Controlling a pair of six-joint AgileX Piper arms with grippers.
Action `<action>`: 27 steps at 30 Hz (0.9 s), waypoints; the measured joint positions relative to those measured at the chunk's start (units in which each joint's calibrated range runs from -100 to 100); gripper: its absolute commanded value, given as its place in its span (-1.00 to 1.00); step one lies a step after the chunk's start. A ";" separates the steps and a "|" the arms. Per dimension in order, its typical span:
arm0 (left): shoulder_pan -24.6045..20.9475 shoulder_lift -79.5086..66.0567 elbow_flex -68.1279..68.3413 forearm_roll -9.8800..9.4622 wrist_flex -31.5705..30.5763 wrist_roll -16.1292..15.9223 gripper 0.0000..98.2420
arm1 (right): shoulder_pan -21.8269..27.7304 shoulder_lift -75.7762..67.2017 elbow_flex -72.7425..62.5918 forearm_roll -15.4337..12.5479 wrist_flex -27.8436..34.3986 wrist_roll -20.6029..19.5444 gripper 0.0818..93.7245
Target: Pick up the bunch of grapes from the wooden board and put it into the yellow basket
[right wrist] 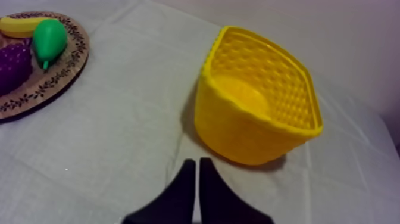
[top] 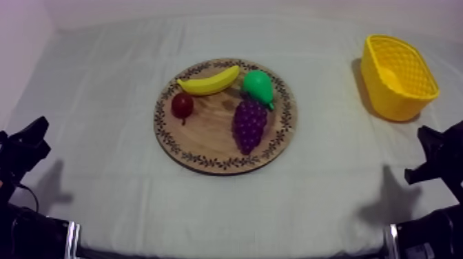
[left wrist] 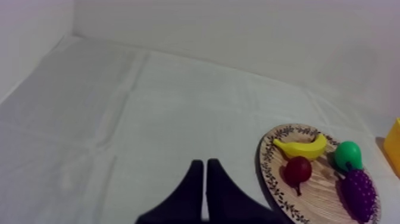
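A purple bunch of grapes [top: 249, 125] lies on the round wooden board [top: 207, 148] at the table's middle, beside a green pear [top: 258, 85], a banana [top: 209, 82] and a small red fruit [top: 182, 105]. The yellow basket [top: 398, 76] stands at the far right with nothing in it. My left gripper [top: 29, 141] hovers above the table at the left edge; its fingers [left wrist: 205, 173] lie together over bare cloth, left of the board [left wrist: 280, 190] and grapes [left wrist: 358, 194]. My right gripper [top: 433, 153] hovers above the table at the right, shut [right wrist: 197, 170], just short of the basket [right wrist: 256, 113].
Grey-white cloth [top: 103, 89] covers the table, with open room left of the board and between the board and the basket. A pale wall runs along the back and the left side.
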State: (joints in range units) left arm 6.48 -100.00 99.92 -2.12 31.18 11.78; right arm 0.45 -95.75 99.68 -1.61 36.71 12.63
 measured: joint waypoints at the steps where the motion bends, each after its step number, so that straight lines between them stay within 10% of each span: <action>1: 0.00 0.00 0.00 0.00 0.00 0.00 -1.00 | 0.00 0.00 0.00 0.00 0.00 0.00 -0.99; 27: 0.00 0.00 0.00 0.00 0.00 0.00 -1.00 | -0.33 0.39 -0.63 -1.42 -1.06 0.93 -0.99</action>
State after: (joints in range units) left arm 6.48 -100.00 99.92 -2.12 31.18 11.78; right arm 0.12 -95.36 99.06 -3.03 35.65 13.57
